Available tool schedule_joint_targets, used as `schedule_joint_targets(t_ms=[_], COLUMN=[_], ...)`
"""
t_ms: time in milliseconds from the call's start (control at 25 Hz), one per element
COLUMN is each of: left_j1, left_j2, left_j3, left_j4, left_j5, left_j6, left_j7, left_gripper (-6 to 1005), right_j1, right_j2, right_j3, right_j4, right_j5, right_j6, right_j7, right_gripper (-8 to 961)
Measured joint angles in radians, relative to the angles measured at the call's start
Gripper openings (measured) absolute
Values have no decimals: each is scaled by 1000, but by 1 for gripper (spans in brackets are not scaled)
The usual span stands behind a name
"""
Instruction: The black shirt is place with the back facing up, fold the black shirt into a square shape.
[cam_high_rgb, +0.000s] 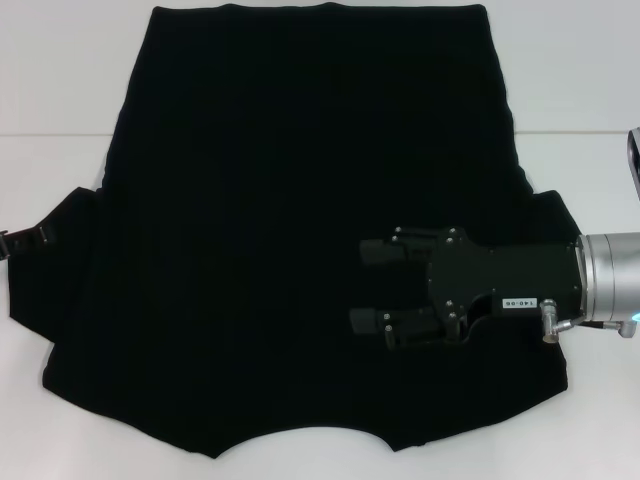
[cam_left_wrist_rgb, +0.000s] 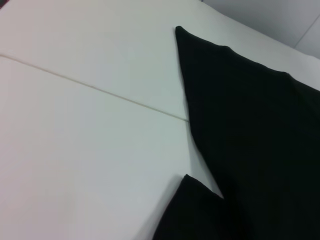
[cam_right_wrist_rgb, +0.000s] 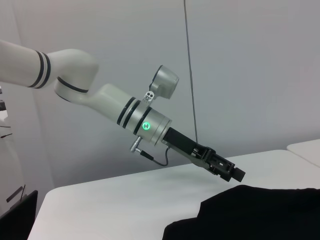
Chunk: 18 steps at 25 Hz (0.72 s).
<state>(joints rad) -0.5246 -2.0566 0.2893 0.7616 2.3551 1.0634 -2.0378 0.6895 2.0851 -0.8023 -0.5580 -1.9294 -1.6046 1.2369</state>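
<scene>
Black shirt (cam_high_rgb: 290, 230) spread flat, filling frame centre; soft, light, limp, likely best pinched at a sleeve edge; right gripper (cam_high_rgb: 365, 286) at lower right, released; left gripper (cam_high_rgb: 25, 240) at left edge, state indiscernible.

i see the black shirt (cam_high_rgb: 290, 230) spread flat across the middle of the table (cam_high_rgb: 60, 400), hem toward the far edge, right gripper (cam_high_rgb: 368, 287) over its right side, left gripper (cam_right_wrist_rgb: 235, 172) at the left sleeve, near the table's left edge

bright even light | soft shadows | black shirt (cam_high_rgb: 300, 230) detail lost | wrist views soft
</scene>
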Motion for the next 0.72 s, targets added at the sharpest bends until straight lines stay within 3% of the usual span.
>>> schedule_joint_targets(t_ms=[720], left_j1=[0], left_j2=[-12], left_j3=[82], left_j4=[-15], left_j5=[3], left_j6=[-122], left_j7=[-2], left_gripper=[843], right_j1=[0], right_j2=[1], right_j3=[0], right_j4=[15], right_j5=[3], right_j6=[21], right_j7=[-1], right_gripper=[857])
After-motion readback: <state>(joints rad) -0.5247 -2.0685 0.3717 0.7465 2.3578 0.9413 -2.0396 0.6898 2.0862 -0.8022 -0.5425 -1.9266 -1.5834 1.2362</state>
